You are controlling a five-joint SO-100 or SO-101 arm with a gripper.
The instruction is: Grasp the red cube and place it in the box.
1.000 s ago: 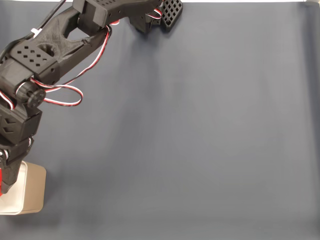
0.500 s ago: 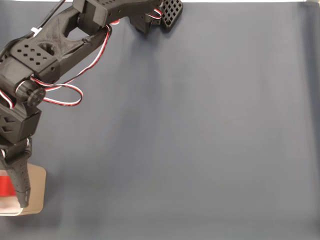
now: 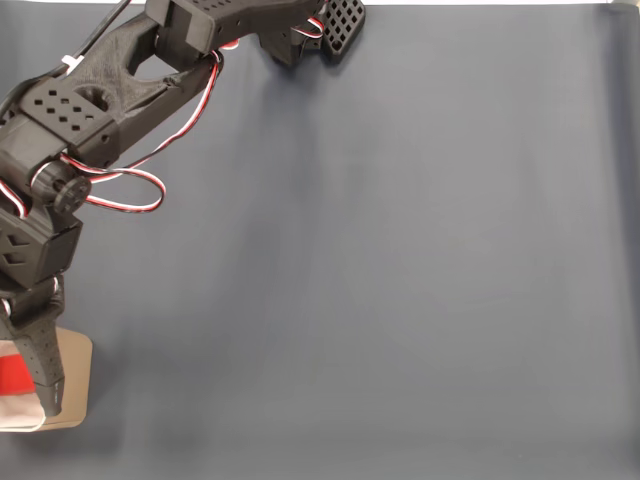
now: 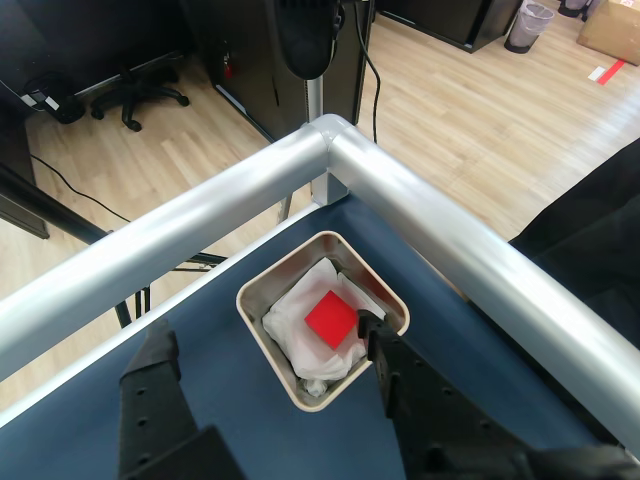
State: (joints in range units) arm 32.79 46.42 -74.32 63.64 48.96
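Observation:
The red cube (image 4: pixel 332 318) lies on crumpled white paper inside the box (image 4: pixel 278 266), a tan box with rounded corners in the table's corner. My gripper (image 4: pixel 264 330) hangs open over the box, its two black fingers either side of it and touching nothing. In the fixed view the box (image 3: pixel 74 385) sits at the bottom left edge with the red cube (image 3: pixel 12 374) showing inside, and one black finger (image 3: pixel 46 375) crosses the box just right of the cube.
A dark blue mat (image 3: pixel 380 270) covers the table. The black arm (image 3: pixel 100 110) with red and white cables spans the upper left of the fixed view. Silver rails (image 4: pixel 440 240) meet at the table corner right behind the box.
The gripper has gone from shut to open over the box. Its finger swung right, and the red cube now lies uncovered inside the box.

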